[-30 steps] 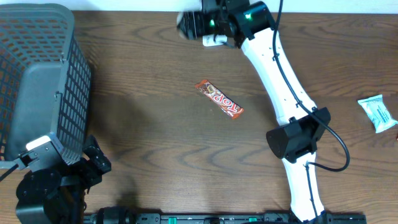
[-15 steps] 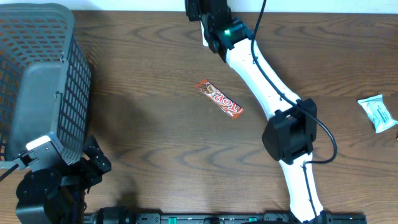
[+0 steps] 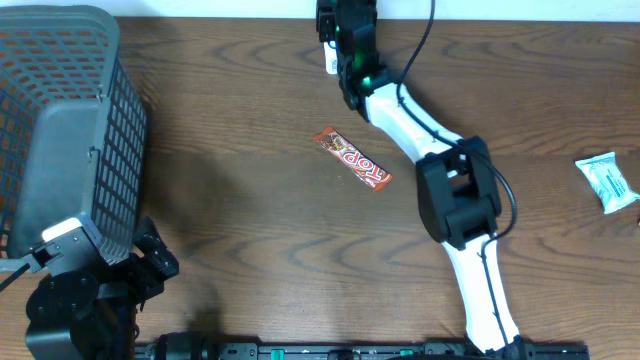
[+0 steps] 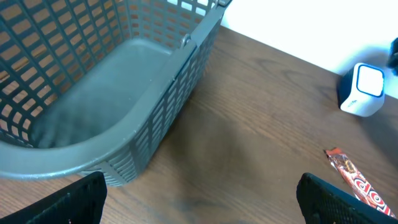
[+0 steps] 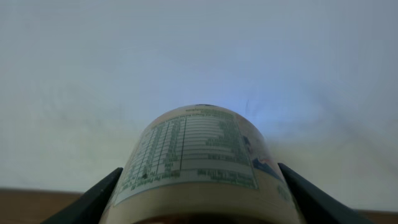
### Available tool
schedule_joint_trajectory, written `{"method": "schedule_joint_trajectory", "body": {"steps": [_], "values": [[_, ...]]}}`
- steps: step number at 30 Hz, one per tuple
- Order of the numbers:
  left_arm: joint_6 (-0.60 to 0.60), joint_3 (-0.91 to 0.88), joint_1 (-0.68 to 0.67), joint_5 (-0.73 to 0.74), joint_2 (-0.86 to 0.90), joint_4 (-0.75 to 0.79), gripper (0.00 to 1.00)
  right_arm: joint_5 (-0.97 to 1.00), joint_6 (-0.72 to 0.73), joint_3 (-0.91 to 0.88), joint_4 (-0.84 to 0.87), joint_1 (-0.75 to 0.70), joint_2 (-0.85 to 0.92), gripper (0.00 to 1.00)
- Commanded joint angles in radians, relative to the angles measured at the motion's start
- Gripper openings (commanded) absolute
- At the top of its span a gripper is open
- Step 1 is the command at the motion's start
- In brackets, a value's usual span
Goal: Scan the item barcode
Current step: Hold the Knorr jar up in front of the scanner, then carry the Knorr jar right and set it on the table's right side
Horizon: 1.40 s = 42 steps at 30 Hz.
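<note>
My right gripper (image 5: 199,186) is shut on the item, a cylindrical container (image 5: 196,155) with a printed nutrition label; its fingers (image 5: 93,199) press both sides, and it points at a white wall. Overhead, the right gripper (image 3: 340,25) is at the table's far edge, directly over the small white barcode scanner (image 3: 329,58), and the arm hides the container. In the left wrist view the scanner (image 4: 364,90) stands at the far right. My left gripper (image 4: 202,205) is open over bare wood by the basket, low at the front left (image 3: 150,262) overhead.
A large grey mesh basket (image 3: 60,130) (image 4: 124,74) fills the left side. An orange candy bar (image 3: 352,158) (image 4: 357,180) lies mid-table. A white and teal packet (image 3: 607,182) lies at the right edge. The right arm's elbow (image 3: 458,195) hangs over the centre right.
The right wrist has swung from pointing left to pointing at the far edge, carrying the container over the scanner. The elbow shifted up and left. The left arm has not moved.
</note>
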Motion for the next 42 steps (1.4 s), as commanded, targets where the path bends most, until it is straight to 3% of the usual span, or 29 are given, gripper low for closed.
{"method": "schedule_joint_trajectory", "body": {"steps": [1, 10, 13, 18, 22, 26, 32, 34, 38, 42], "values": [[0.001, 0.0, 0.005, -0.008, -0.002, 0.003, 0.98, 0.009, -0.016, -0.005, 0.057, 0.001, 0.041, 0.23], [0.001, 0.0, 0.005, -0.008, -0.002, 0.003, 0.98, 0.009, -0.016, -0.005, 0.1, -0.02, 0.098, 0.23], [0.001, 0.0, 0.005, -0.008, -0.002, 0.003, 0.98, 0.009, -0.016, -0.004, 0.119, -0.02, 0.084, 0.27], [0.001, 0.0, 0.005, -0.008, -0.002, 0.003, 0.98, 0.019, -0.069, -0.004, 0.017, -0.021, -0.017, 0.26], [0.001, 0.0, 0.005, -0.008, -0.002, 0.003, 0.98, 0.099, -0.114, -0.004, -0.204, -0.044, -0.153, 0.26], [0.001, 0.0, 0.005, -0.008, -0.002, 0.003, 0.98, 0.109, -0.122, -0.004, -0.564, -0.101, -0.295, 0.24], [0.001, 0.0, 0.005, -0.008, -0.002, 0.003, 0.98, 0.055, 0.068, -0.004, -1.139, -0.245, -0.393, 0.24], [0.001, 0.0, 0.005, -0.008, -0.002, 0.003, 0.98, -0.037, 0.088, -0.006, -1.341, -0.335, -0.385, 0.29], [0.001, 0.0, 0.005, -0.008, -0.002, 0.003, 0.98, -0.097, 0.09, -0.006, -1.509, -0.468, -0.351, 0.26], [0.001, 0.0, 0.005, -0.008, -0.002, 0.003, 0.98, -0.1, 0.09, -0.006, -1.57, -0.591, -0.305, 0.24]]}}
